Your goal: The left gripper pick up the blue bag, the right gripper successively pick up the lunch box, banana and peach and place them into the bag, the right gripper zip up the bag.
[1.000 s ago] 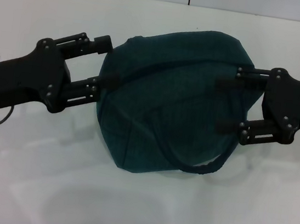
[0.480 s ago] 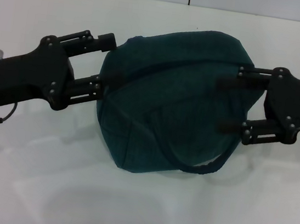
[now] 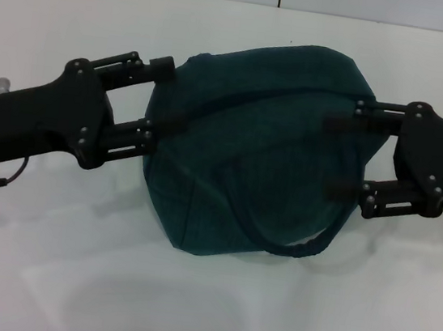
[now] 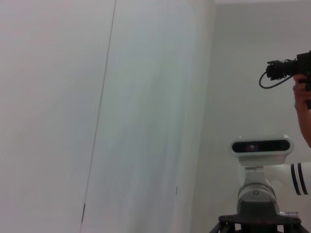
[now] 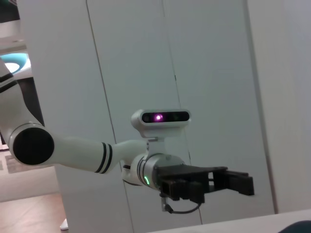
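The blue bag (image 3: 246, 161) lies bulging on the white table (image 3: 202, 310), its strap looping out at the front right. My left gripper (image 3: 158, 98) is at the bag's left edge with its jaws wide apart, one finger at the bag's back corner and one above its left side. My right gripper (image 3: 333, 156) is open over the bag's right side, its fingers spread above the fabric. The lunch box, banana and peach are not visible in any view. The right wrist view shows the left gripper (image 5: 238, 183) farther off.
The table around the bag is plain white, with a wall seam behind it. The left wrist view shows the robot's right wrist camera (image 4: 261, 146) and a person's hand with a camera (image 4: 301, 82) at the picture's edge.
My left gripper has shifted slightly toward the bag. My right gripper has drawn back a little to the right. The bag has not moved.
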Controlling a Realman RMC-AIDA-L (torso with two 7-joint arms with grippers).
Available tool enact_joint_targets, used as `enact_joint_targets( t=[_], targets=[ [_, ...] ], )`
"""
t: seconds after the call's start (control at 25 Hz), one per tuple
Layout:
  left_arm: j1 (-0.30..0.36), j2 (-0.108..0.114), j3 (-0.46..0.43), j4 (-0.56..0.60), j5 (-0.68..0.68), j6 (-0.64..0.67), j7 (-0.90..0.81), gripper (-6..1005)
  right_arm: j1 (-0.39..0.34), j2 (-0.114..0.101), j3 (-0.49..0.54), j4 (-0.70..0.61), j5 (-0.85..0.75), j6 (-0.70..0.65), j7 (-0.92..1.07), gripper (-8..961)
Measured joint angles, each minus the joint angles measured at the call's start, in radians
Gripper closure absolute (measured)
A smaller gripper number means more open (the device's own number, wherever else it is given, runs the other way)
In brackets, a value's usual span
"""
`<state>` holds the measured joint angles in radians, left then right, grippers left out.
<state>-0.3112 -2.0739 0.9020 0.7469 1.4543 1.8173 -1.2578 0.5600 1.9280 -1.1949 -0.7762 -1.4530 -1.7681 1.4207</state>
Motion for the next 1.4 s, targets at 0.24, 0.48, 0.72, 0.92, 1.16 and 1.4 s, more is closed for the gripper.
enact_joint_targets(
  t=[0.24,0.48,0.72,0.92,1.16,1.4],
  targets=[
    [0.0,-0.002,0.0,0.0,0.004,0.001,-0.001,315,-0.004,0.001,0.0,0.0,0.0,-0.002,0.0,146],
    [0.0,-0.003,0.0,0.0,0.005,0.001,-0.002,315,-0.01,0.002,0.001,0.0,0.001,-0.002,0.0,147],
    [-0.001,-0.004,0.0,-0.001,0.005,0.001,-0.002,315,-0.012,0.004,0.023,0.0,0.0,-0.019,-0.001,148],
    [-0.002,-0.005,0.0,-0.002,0.006,0.001,-0.002,314,-0.012,0.005,0.027,0.0,-0.002,-0.024,-0.002,149],
    [-0.003,-0.005,0.0,-0.003,0.008,0.001,-0.002,315,-0.011,0.005,0.028,0.0,-0.004,-0.024,-0.002,150],
    [-0.004,-0.005,0.001,-0.004,0.017,0.001,-0.002,315,-0.01,0.005,0.028,0.0,-0.005,-0.024,-0.002,151]
  ],
)
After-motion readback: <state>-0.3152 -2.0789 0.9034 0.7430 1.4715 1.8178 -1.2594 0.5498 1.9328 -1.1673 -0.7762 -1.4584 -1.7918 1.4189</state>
